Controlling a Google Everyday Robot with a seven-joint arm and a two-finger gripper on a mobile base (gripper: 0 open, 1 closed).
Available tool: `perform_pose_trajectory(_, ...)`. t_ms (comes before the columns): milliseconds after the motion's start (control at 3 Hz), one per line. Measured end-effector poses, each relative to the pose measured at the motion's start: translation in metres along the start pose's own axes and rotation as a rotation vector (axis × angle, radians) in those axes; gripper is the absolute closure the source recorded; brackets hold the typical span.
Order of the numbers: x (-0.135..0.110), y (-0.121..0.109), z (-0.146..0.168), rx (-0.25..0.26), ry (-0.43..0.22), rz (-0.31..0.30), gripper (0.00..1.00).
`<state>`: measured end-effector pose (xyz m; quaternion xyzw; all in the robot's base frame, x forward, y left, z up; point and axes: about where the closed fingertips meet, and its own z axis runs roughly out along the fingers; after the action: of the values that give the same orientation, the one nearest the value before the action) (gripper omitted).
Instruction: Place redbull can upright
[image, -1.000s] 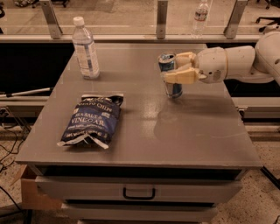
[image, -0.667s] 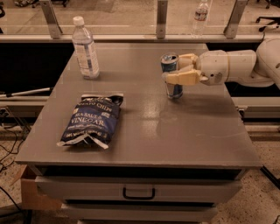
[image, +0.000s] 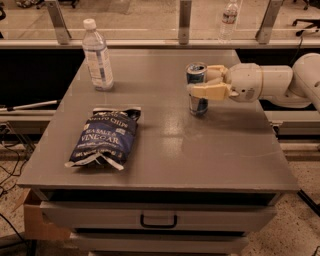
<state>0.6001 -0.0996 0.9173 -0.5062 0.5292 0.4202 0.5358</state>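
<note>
The redbull can (image: 197, 75), slim, silver and blue with a silver top, is upright at the back right of the grey table (image: 165, 150). Its base is at or just above the tabletop. My gripper (image: 204, 82) reaches in from the right and is shut on the can's middle. The near cream finger (image: 210, 92) crosses the can's front, and the far finger (image: 216, 71) sits behind its top. The white arm (image: 270, 82) extends off to the right edge.
A clear water bottle with a white cap (image: 97, 56) stands at the table's back left. A dark blue chip bag (image: 105, 137) lies front left. A railing with posts and another bottle (image: 229, 15) are behind the table. A drawer handle (image: 158, 220) is below the front edge.
The gripper and the can it holds have shifted slightly to the right. The can stays upright; the bottle and chip bag have not moved.
</note>
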Motion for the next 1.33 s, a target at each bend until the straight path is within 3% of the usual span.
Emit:
perform_pose_trajectory(333, 0.0034, 0.0007, -0.0003, 0.002, -0.026, 0.011, 1.00)
perform_pose_trajectory(667, 0.0052, 0.0008, -0.0012, 0.003, -0.047, 0.020, 0.84)
perform_pose_trajectory(1000, 0.0059, 0.0006, -0.0025, 0.000, -0.072, 0.032, 0.46)
perform_pose_trajectory(1333, 0.0058, 0.0006, -0.0030, -0.003, -0.081, 0.036, 0.15)
